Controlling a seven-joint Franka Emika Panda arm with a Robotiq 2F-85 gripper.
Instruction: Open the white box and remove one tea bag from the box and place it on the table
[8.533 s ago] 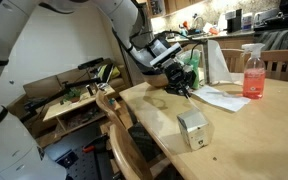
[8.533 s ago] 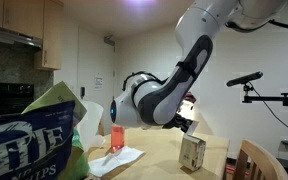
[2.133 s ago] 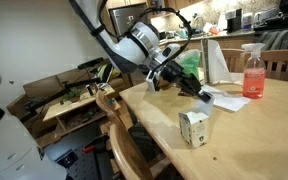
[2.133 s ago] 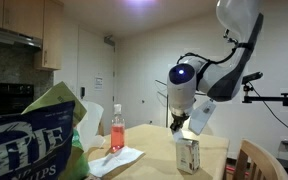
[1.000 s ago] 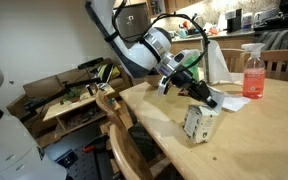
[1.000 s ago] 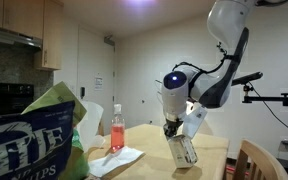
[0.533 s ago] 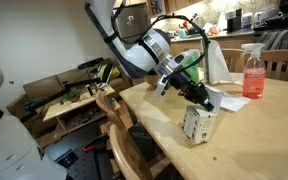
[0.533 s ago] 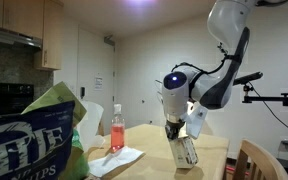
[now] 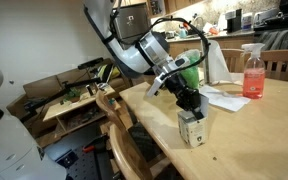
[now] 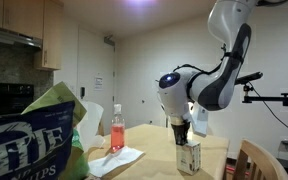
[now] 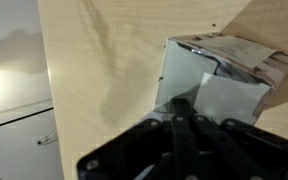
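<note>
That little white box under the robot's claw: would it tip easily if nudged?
The white box looks like thin cardboard, so it is probably light and easily dented. It stands upright on the smooth table, so it may slide, or tip if pushed high, where the shut gripper now sits.

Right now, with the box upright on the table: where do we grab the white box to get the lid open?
The flap lid's free edge, from straight above. The white box stands upright on the table, so only its top offers a thin lip to pinch. The gripper, shut, is over that top; likely open it first.
</note>
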